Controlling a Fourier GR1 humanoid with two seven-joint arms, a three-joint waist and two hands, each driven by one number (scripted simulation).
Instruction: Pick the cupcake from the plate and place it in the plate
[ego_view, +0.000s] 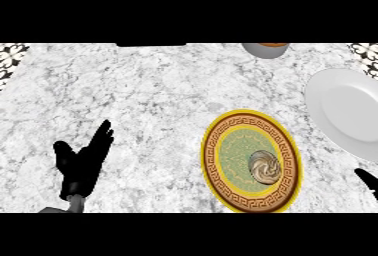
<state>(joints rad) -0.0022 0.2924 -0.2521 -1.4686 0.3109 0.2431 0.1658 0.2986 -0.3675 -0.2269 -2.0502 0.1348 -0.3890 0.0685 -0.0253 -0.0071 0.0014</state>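
A cupcake (264, 166) with swirled pale frosting sits on the right part of a patterned plate (221, 150) with a yellow rim and green middle. To the right lies a plain white plate (347, 112), cut off by the view's edge. My left hand (83, 160) rests open at the lower left, fingers straight and pointing up, far from both plates. Only a black tip of my right hand (368, 181) shows at the lower right edge, just right of the patterned plate and below the white one.
A grey bowl (264, 49) with something brown inside stands at the counter's far edge. A dark object (151, 44) lies along the back edge. Patterned tile shows at both upper corners.
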